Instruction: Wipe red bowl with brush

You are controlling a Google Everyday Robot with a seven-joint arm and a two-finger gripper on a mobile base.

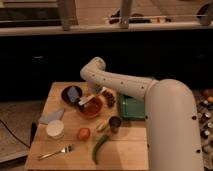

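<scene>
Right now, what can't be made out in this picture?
1. Gripper, over the red bowl's back edge: the arm overhangs it; whether it holds the brush is unclear.
2. Green tray: right part hidden by the arm.
3. Table: right side hidden by the robot's body.
4. Dark bowl: bluish contents unidentifiable.

Pale brush (86, 100) across red bowl (92, 110), beneath tool (96, 95)

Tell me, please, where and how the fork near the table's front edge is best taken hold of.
Likely the middle of the handle, from straight above: the fork lies flat on the wooden table, its slim handle running toward the picture's left, tines to the right. The claw sits farther back, over the red bowl's back edge.
</scene>
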